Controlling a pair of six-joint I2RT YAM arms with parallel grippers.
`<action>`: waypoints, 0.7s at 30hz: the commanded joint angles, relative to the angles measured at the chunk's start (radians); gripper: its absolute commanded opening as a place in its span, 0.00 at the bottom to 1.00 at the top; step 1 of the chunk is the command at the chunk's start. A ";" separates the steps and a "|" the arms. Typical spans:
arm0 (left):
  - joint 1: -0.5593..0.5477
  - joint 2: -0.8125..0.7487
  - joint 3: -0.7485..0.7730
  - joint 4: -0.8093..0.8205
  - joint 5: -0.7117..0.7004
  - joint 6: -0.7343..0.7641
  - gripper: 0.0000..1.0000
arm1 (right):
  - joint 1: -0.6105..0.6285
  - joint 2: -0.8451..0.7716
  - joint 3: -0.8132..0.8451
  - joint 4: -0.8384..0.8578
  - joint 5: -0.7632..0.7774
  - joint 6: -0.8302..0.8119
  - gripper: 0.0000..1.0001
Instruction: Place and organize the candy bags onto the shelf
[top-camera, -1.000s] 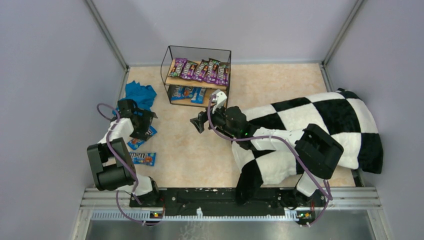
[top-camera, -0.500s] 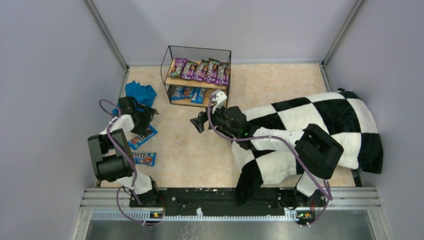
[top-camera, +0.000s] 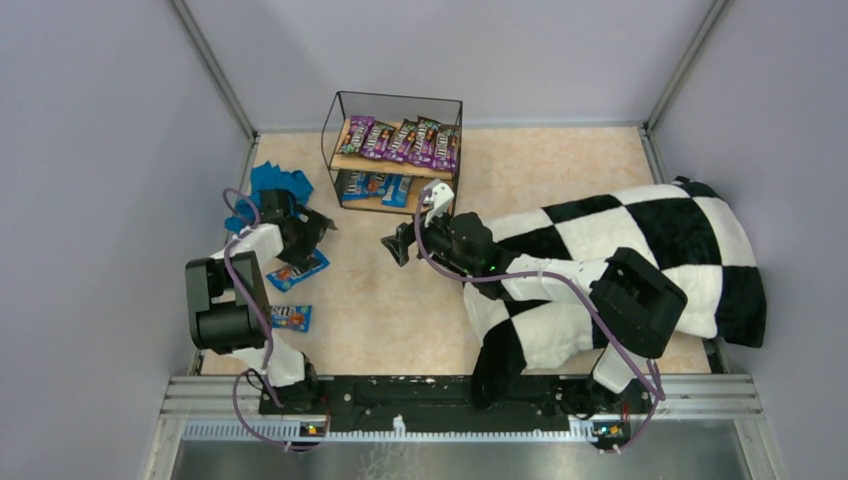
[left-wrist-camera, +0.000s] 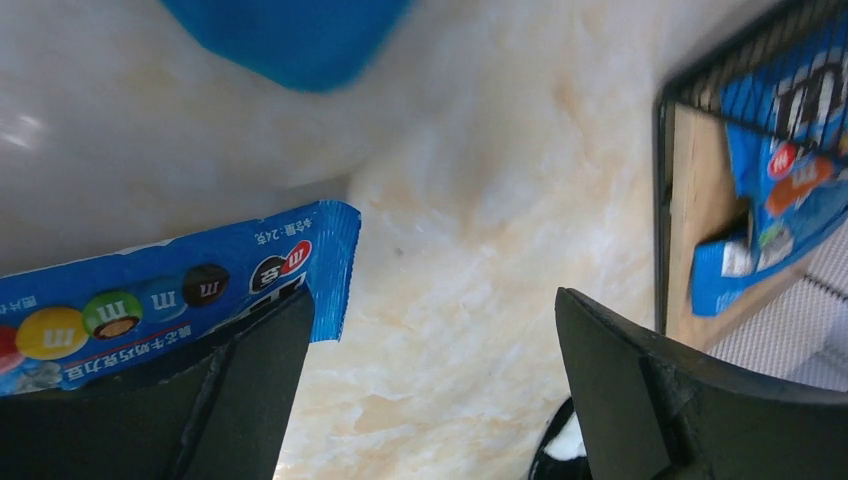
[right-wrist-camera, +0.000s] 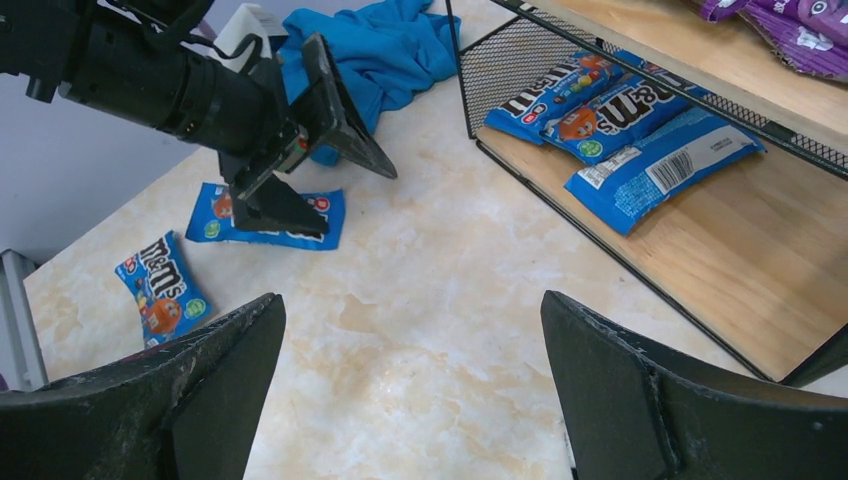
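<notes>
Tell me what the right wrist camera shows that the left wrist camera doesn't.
Right wrist only: purple candy bags on the shelf's upper board, a second loose blue M&M's bag, and the open left gripper seen from outside. Left wrist only: fine print on the nearer blue M&M's bag. Both: that nearer bag, the teal cloth, the shelf's lower-board blue bags.

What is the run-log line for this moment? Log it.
left fingers: open, at blue M&M's bag on table | right fingers: open, empty, facing left across table | second blue bag: loose on table
</notes>
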 joint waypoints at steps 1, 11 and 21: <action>-0.131 0.049 -0.064 -0.122 -0.037 0.058 0.99 | -0.008 -0.055 0.002 0.029 0.026 -0.028 0.99; -0.338 -0.251 -0.193 0.072 0.103 0.222 0.99 | -0.014 -0.202 -0.135 0.090 0.139 -0.121 0.99; -0.337 -0.507 -0.189 -0.198 -0.121 0.158 0.99 | -0.027 -0.210 -0.163 0.137 0.122 -0.108 0.99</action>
